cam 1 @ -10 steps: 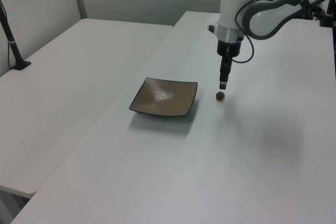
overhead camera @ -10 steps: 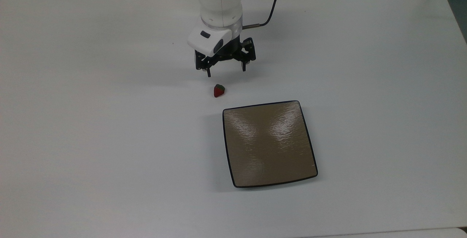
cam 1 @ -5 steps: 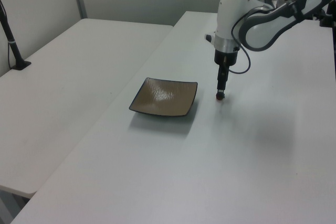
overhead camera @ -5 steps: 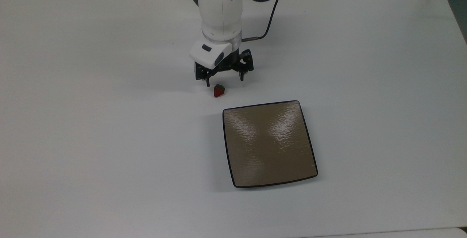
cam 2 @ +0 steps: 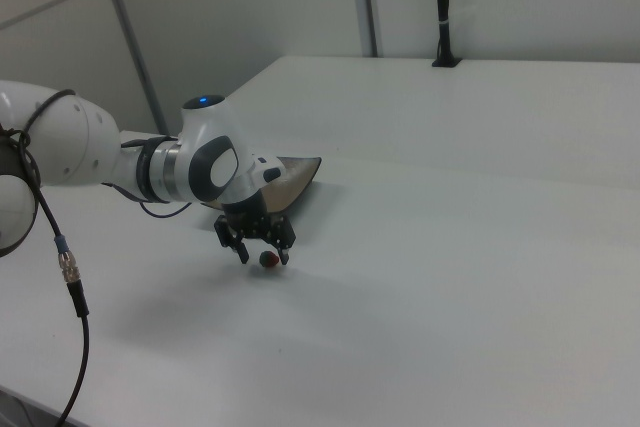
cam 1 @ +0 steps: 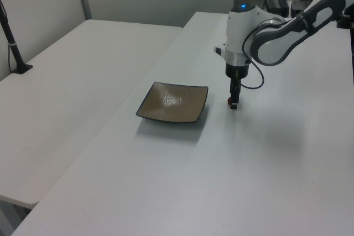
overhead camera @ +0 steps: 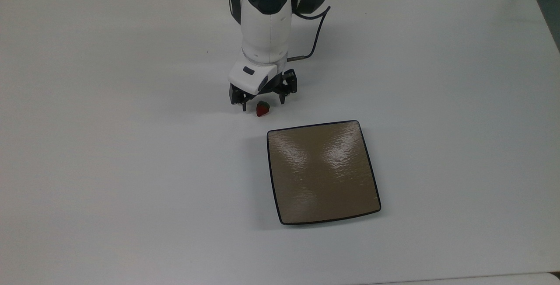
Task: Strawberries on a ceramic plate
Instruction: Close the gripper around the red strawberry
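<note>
Strawberry (overhead camera: 262, 109) lying on desk (overhead camera: 131, 145), just off ceramic plate (overhead camera: 321, 171) corner at top view's upper left, not touching it. Gripper (overhead camera: 262, 103) standing low over berry, fingers spread apart either side, not clamping. Plate sitting bare. Judging: grasp not yet made; pick-up, carry and release onto plate all remaining.

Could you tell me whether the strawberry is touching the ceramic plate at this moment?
Apart. The top view shows bare white table between the strawberry and the ceramic plate.
</note>
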### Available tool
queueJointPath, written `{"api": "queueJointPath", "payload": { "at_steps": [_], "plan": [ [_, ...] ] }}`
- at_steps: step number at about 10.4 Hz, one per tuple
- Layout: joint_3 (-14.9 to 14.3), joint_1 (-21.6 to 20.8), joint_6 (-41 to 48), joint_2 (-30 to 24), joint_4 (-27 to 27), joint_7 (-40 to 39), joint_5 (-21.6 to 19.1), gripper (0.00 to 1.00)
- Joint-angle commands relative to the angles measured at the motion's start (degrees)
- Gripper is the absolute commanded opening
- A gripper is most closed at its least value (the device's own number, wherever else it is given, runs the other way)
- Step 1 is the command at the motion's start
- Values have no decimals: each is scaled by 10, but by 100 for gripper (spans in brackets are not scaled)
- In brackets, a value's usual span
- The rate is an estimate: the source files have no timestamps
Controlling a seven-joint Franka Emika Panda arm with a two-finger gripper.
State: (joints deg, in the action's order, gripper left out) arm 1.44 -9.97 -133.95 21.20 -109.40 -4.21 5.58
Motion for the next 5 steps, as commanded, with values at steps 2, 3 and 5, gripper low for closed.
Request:
{"api": "queueJointPath", "payload": {
  "at_steps": [2,3,5],
  "plan": [
    [-3,0,-14,-3,-5,-11,9,36],
    [-3,0,-14,-4,-5,-11,9,23],
    [-3,0,-13,-6,-5,-11,8,12]
  ]
}}
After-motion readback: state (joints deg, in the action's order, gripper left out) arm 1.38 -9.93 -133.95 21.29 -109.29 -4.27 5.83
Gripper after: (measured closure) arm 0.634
